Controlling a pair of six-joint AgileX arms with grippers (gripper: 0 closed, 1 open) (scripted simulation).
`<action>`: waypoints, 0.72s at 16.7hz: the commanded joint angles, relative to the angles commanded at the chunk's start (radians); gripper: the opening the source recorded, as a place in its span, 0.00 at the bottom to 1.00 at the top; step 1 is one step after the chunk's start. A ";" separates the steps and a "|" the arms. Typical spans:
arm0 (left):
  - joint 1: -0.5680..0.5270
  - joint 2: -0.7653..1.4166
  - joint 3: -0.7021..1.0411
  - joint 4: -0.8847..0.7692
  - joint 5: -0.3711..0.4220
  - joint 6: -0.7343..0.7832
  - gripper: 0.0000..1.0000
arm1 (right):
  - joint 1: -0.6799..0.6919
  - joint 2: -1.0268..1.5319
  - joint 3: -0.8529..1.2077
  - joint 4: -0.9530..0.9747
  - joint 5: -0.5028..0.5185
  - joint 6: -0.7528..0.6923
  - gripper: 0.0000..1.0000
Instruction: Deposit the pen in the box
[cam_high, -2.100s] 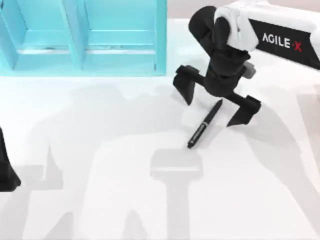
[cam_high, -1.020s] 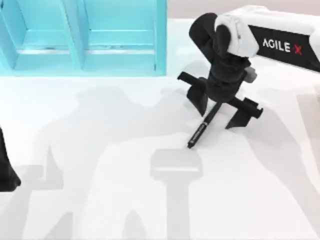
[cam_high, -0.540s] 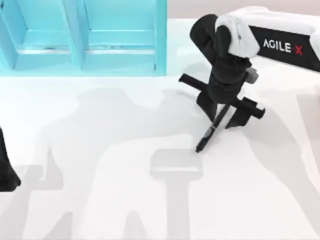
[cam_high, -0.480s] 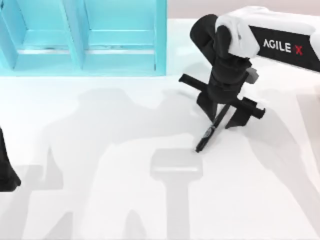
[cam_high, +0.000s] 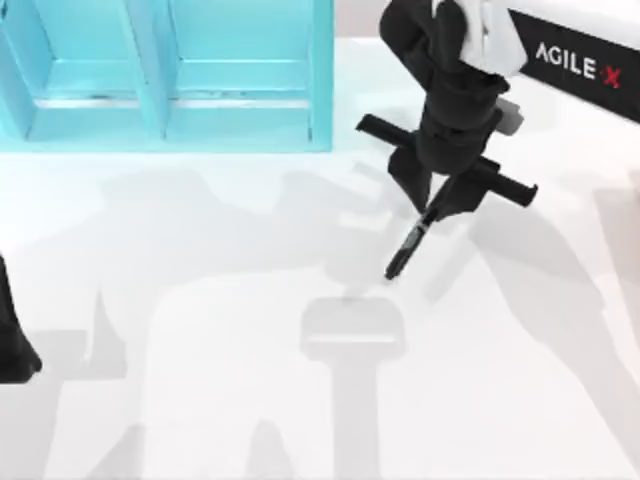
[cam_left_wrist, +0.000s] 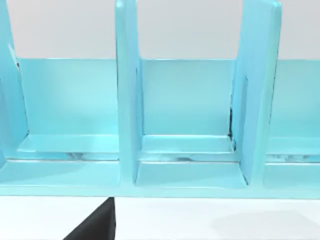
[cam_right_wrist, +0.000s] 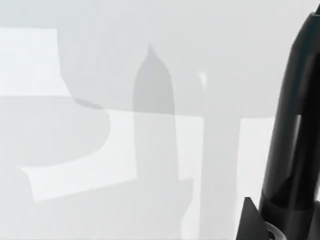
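Table (cam_high: 200, 330) white, shadowed | right tool (cam_high: 437, 208) grips pen (cam_high: 408, 247) | box (cam_high: 240, 110) back-left

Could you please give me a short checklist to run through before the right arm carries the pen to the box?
1. Right hand shut on pen: ok.
2. Pen off the table: ok, its shadow lies apart from it.
3. Pen gripped at its middle: not ok, held near one end, the rest hanging down slanted.
4. Box compartments open on top: ok.
5. Left arm parked at the table's left edge, off the path: ok.
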 joint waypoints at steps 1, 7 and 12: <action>0.000 0.000 0.000 0.000 0.000 0.000 1.00 | 0.000 -0.003 0.039 -0.052 0.000 -0.001 0.00; 0.000 0.000 0.000 0.000 0.000 0.000 1.00 | 0.000 -0.026 0.178 -0.208 -0.002 -0.006 0.00; 0.000 0.000 0.000 0.000 0.000 0.000 1.00 | -0.012 -0.026 0.170 -0.205 -0.004 -0.007 0.00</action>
